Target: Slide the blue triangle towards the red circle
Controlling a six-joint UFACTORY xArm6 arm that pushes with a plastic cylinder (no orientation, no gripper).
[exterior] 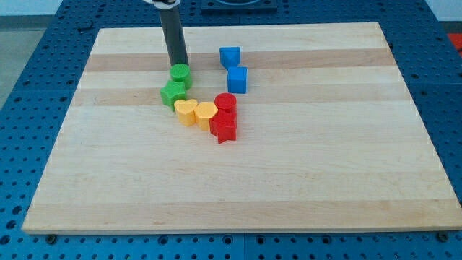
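Near the board's top, blue triangle (229, 56), well right of my tip (180, 65).

A pale, smooth, matt wooden worktop (289, 180) with lengthwise grain bands is seen resting on a blue perforated metal base (29, 65), while the small green, yellow, red and blue blocks look like matt plastic, and the dark rod (174, 36) shows a dull sheen.

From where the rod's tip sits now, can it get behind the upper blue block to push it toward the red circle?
Probably yes. My tip sits beside the green round block, left of the blue triangle; bare board lies between and above it.
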